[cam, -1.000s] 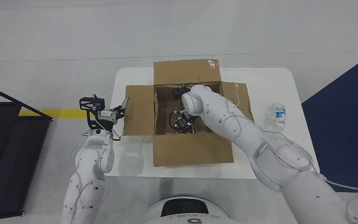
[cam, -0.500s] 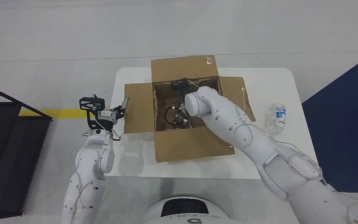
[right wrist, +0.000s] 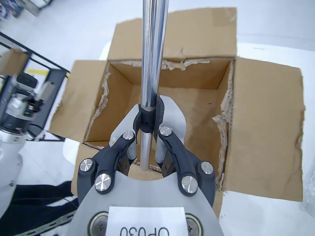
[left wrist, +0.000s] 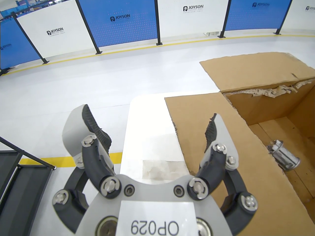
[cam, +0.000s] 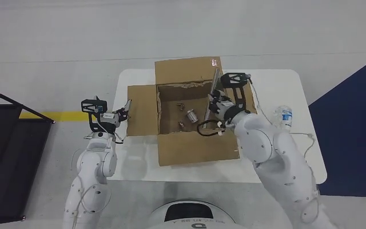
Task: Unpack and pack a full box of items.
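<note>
Brown cardboard box [cam: 197,150] sits mid white table [cam: 274,160], all four flaps folded out, top open. Right gripper [right wrist: 149,114] is above the box's right side, fingers pinched tight on a polished steel rod [right wrist: 152,37]. Grip is near the middle: one part points down toward the box's near side, and the other part sticks out past the fingertips toward the far flap. In the top view the rod is held up over the box's far right corner. Left gripper [left wrist: 150,121] hangs at the table's left edge, just beside the left flap, fingers spread wide, nothing between them. On the box floor: a small silver metal cylinder [left wrist: 283,154] lying on its side, plus two smaller bits near it, too small to identify. Clear plastic bottle with blue label [cam: 284,117] lies on the table right of the box, apart from it.
</note>
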Tool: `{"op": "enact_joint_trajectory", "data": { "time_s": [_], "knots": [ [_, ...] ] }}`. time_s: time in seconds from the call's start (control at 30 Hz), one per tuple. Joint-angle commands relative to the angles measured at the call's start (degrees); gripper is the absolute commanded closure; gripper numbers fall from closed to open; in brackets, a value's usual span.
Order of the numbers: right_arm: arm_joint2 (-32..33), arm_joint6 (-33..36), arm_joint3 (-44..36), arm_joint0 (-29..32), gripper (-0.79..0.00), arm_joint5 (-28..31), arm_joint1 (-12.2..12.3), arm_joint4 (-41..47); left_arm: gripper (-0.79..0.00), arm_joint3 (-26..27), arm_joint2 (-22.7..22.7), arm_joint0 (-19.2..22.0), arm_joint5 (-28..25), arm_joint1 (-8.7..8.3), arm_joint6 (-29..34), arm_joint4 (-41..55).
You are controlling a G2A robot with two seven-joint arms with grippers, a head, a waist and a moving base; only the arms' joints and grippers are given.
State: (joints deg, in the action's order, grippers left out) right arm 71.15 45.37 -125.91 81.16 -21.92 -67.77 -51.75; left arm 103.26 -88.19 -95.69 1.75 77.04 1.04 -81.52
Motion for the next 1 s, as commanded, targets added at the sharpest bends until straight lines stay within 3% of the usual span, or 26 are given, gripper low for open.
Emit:
{"op": "enact_joint_trajectory", "data": {
  "time_s": [0.0,0.2,0.37,0.47,0.7,0.97],
  "knots": [
    [7.15,-5.01,-3.78,6.6,0.0,2.26,0.33,4.61,-0.785,0.0,0.0,0.0,0.0,0.0,0.0,0.0],
    [21.5,-14.49,-6.62,20.48,0.0,8.78,0.58,15.35,-0.785,0.0,0.0,0.0,0.0,0.0,0.0,0.0],
    [29.37,-16.53,-4.45,28.08,0.0,13.96,0.55,22.37,-0.785,0.0,0.0,0.0,0.0,0.0,0.0,0.0],
    [32.65,-16.15,-1.76,30.65,0.0,12.4,0.45,25.21,-0.785,0.0,0.0,0.0,0.0,0.0,0.0,0.0],
    [34.83,-7.5,3.45,30.09,0.0,6.21,0.91,24.68,-0.785,0.0,0.0,0.0,0.0,0.0,0.0,0.0],
    [27.74,10.03,12.67,18.06,0.0,-3.31,2.45,11.6,-0.785,0.0,0.0,0.0,0.0,0.0,0.0,0.0]
  ]
}}
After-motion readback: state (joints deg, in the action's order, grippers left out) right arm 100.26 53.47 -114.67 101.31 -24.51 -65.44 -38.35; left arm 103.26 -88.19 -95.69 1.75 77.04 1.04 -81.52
